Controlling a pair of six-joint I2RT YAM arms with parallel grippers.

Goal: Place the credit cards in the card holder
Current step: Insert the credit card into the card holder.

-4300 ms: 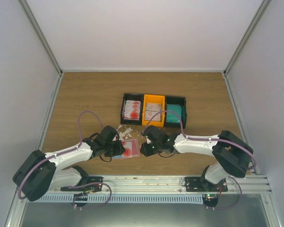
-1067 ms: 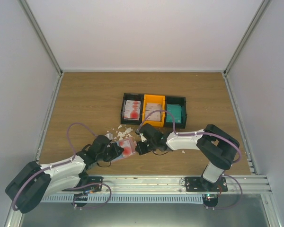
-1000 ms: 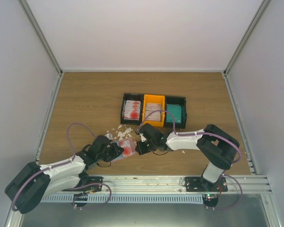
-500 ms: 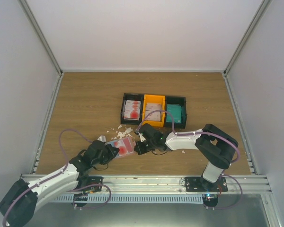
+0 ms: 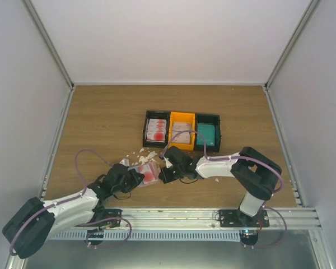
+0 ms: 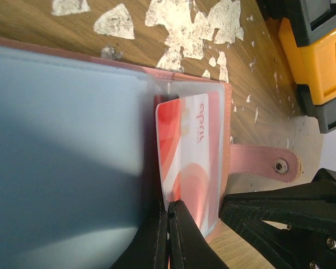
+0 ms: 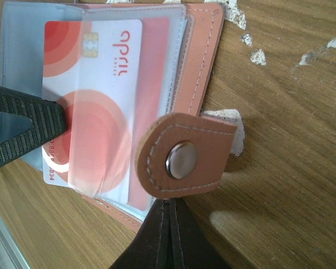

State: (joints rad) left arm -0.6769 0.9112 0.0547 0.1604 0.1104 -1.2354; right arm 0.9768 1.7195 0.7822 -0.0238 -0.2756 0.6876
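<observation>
The salmon-pink card holder [image 5: 148,175] lies open on the wood near the front, between my two grippers. A white credit card with red print [image 7: 95,84] sits partly inside its clear sleeve, and also shows in the left wrist view [image 6: 187,145]. My left gripper [image 6: 169,210] is shut on the card's near edge, at the holder's left side [image 5: 135,176]. My right gripper [image 7: 169,210] is shut at the lower edge of the holder's snap strap [image 7: 182,159], at the holder's right side [image 5: 163,175]. Its fingertips are hidden under the strap.
A black-and-orange three-compartment tray [image 5: 145,130] stands behind the holder. It holds white-and-red cards [image 5: 156,130] on the left and a teal card [image 5: 206,134] on the right. Irregular white scraps [image 5: 147,155] lie between the tray and the holder.
The left arm's elbow has swung to the front left, then a little way back. The card holder has shifted slightly left and turned a little. Both grippers have stayed at the holder.
</observation>
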